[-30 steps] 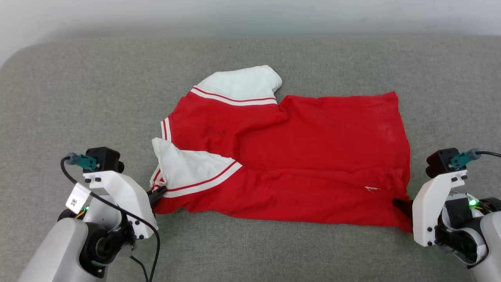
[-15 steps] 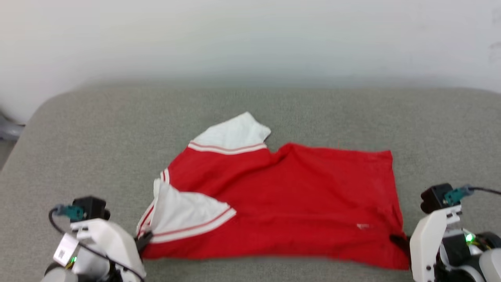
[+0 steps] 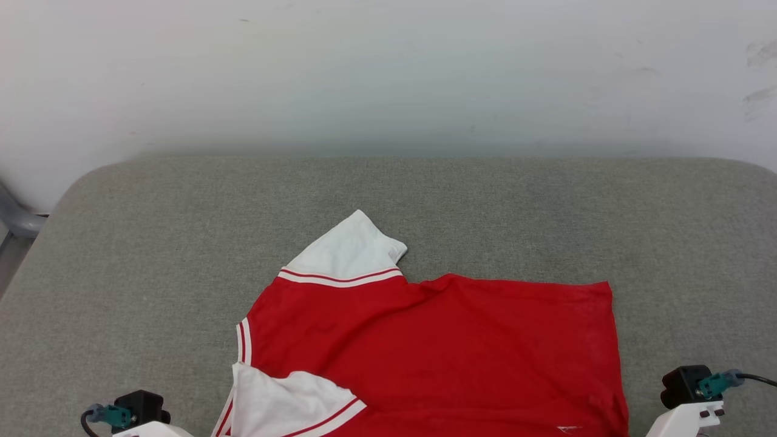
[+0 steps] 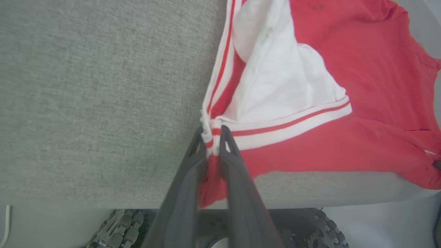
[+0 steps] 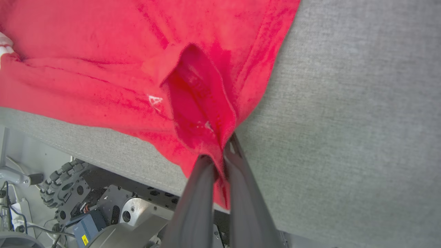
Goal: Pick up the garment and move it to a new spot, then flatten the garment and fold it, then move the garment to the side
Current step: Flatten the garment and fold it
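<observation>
The garment (image 3: 437,346), a red shirt with white sleeves and striped trim, lies spread on the grey padded surface (image 3: 152,255), running off the head view's bottom edge. In the left wrist view my left gripper (image 4: 211,136) is shut on the striped trim of the garment (image 4: 330,86) near the white sleeve, at the surface's front edge. In the right wrist view my right gripper (image 5: 220,151) is shut on a red hem corner of the garment (image 5: 103,51), whose fabric bunches into a fold above the fingertips. Both held corners hang slightly over the front edge.
A pale wall (image 3: 388,73) rises behind the padded surface. Below the front edge show the robot's wheeled base (image 5: 62,186) and the floor. A grey pipe (image 3: 15,218) stands at the far left.
The head camera has tilted up, so the garment and both arms slid toward the bottom of the picture. Both grippers keep their hold on the garment's near corners.
</observation>
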You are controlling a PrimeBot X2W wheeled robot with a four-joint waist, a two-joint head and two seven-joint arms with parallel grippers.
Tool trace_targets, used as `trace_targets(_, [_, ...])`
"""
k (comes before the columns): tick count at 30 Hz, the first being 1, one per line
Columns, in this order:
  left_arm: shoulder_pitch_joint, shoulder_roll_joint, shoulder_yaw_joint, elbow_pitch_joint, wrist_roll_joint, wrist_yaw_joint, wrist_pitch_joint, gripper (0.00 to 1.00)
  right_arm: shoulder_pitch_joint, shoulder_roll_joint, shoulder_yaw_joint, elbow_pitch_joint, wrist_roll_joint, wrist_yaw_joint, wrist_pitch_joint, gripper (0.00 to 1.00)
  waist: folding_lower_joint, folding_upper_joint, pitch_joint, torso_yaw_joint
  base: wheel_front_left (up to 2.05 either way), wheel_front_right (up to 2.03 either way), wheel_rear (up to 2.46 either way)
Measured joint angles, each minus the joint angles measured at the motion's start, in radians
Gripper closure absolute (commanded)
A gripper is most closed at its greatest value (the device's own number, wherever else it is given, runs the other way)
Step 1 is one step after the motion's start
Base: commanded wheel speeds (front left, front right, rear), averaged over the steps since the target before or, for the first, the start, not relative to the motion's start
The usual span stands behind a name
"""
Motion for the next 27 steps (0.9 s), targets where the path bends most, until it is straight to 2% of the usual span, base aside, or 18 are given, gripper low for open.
trace_targets(1, [-0.005,-0.009,-0.004,0.019,0.005,-0.003,-0.011,1.0,0.004,0.008,-0.003,0.005,-0.001,0.0,-0.021,0.0,0.0,0.0,0.001,0.001,0.0,0.0,0.0])
trace_targets(2, [-0.01,-0.019,-0.009,0.036,0.006,-0.01,-0.021,0.34,0.007,0.009,-0.001,0.008,-0.012,0.0,-0.052,0.0,0.0001,0.0,0.002,0.001,0.0,0.0,0.0])
trace_targets(3, [-0.016,-0.026,-0.009,0.051,0.008,-0.013,-0.035,0.0,0.007,0.01,0.005,0.012,-0.022,0.0,-0.073,0.0,0.0,0.0,0.002,0.001,0.0,0.0,0.0])
trace_targets(8, [-0.045,-0.042,-0.01,0.098,0.038,-0.034,-0.11,0.0,0.012,0.028,0.004,0.001,-0.045,0.0,-0.267,0.0,0.0001,0.0,0.002,-0.001,0.0,0.0,0.0])
trace_targets(18, [-0.112,-0.055,0.016,0.095,0.161,-0.05,-0.379,0.0,0.014,0.103,-0.082,-0.039,-0.188,0.0,-0.599,0.0,0.0001,0.0,-0.015,-0.01,0.0,0.0,0.0])
trace_targets(27, [-0.207,-0.086,0.003,0.075,0.274,-0.051,-0.579,0.0,-0.027,0.168,-0.128,-0.138,-0.309,0.0,-0.718,0.0,0.0001,0.0,0.019,-0.036,0.0,0.0,0.0])
